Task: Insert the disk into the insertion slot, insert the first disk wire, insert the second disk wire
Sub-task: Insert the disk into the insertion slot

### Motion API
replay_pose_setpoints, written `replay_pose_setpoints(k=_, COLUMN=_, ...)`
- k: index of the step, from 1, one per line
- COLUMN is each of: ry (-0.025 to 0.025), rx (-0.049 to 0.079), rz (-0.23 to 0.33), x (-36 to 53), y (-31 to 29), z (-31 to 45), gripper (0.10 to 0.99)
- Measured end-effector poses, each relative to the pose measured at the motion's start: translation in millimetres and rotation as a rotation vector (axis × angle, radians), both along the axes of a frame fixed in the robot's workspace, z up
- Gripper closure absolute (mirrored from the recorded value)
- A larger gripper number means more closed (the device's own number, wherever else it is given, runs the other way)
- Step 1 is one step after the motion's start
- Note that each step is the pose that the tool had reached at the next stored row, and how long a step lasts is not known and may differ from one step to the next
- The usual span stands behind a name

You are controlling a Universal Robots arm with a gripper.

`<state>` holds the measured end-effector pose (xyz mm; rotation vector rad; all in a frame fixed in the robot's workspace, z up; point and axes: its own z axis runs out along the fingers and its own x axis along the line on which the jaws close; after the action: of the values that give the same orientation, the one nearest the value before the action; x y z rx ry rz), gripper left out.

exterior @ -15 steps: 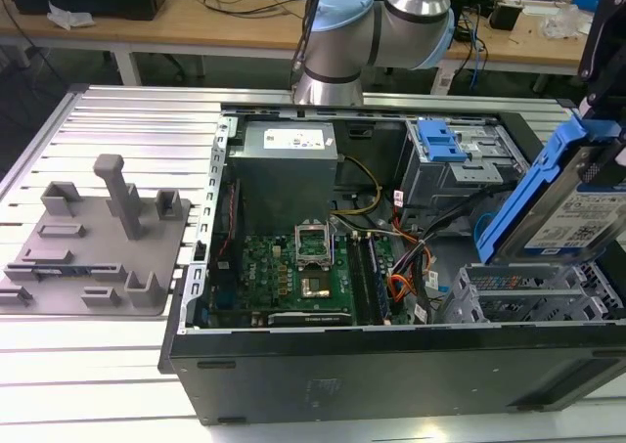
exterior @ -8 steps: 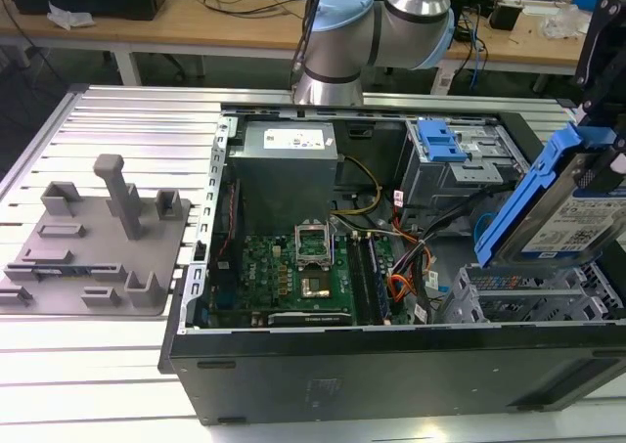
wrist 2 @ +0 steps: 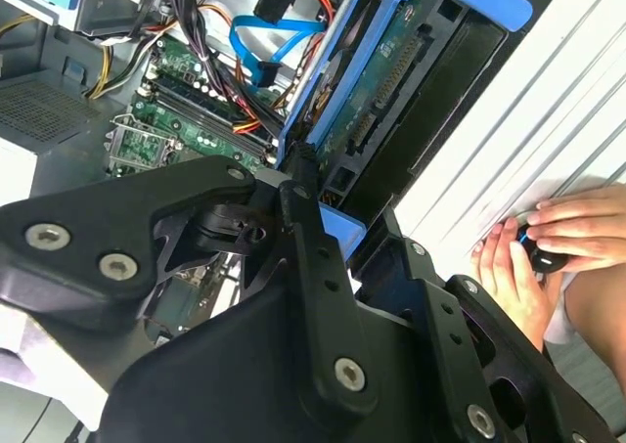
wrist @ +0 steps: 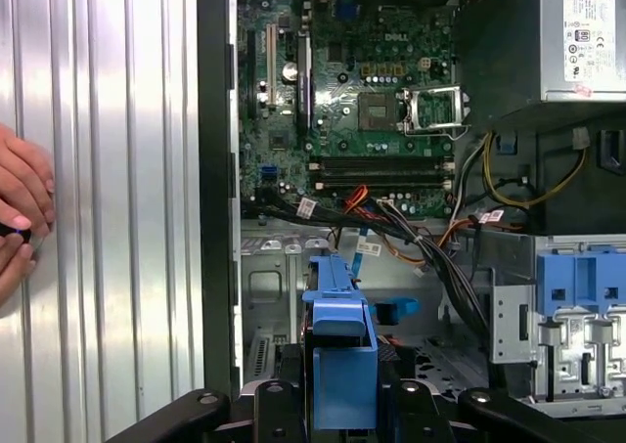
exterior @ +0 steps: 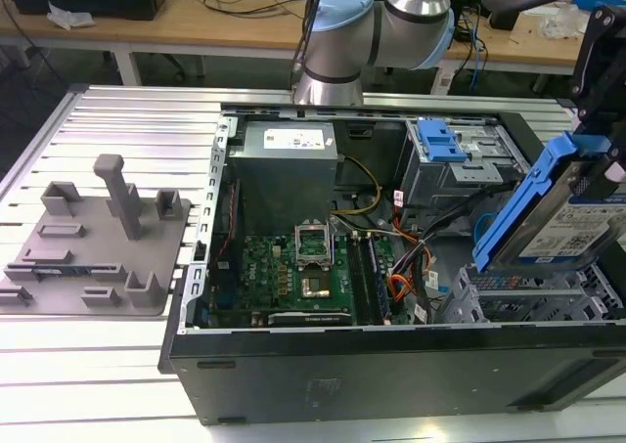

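My gripper is shut on the disk, a silver-grey drive with a white label in a bright blue carrier. It holds the disk tilted steeply above the case, at the exterior view's right. Just below it sits the insertion slot, a low bay in the grey perforated cage. In the second wrist view my black fingers clamp the carrier's blue end, and the disk shows its circuit-board underside. The first wrist view shows the gripper around the blue carrier. A blue flat cable and a bundle of coloured wires lie loose inside the case.
The open computer case lies on a slatted metal table. A taller grey cage with a blue latch stands at the back. A grey fixture plate rests at the exterior view's left. A person's hands hold a small black thing beside the case.
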<state>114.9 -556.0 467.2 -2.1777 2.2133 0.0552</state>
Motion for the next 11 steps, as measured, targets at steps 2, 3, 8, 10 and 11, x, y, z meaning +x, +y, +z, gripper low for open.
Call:
replay_pose_setpoints(k=2, ry=0.0, rx=0.0, rz=0.0, x=0.0, y=-0.2, z=-1.0, gripper=0.722)
replay_pose_setpoints(k=3, ry=0.0, rx=0.0, rz=0.0, x=0.0, y=-0.2, z=-1.6, gripper=0.722)
replay_pose_setpoints(k=8, ry=0.0, rx=0.0, rz=0.0, x=0.0, y=-0.6, z=-6.2, gripper=0.722)
replay_pose_setpoints(k=10, ry=0.0, rx=0.0, rz=0.0, x=0.0, y=-0.7, z=-7.4, gripper=0.722)
replay_pose_setpoints(k=11, ry=0.0, rx=0.0, rz=0.0, x=0.0, y=-0.9, z=-8.7, gripper=0.722)
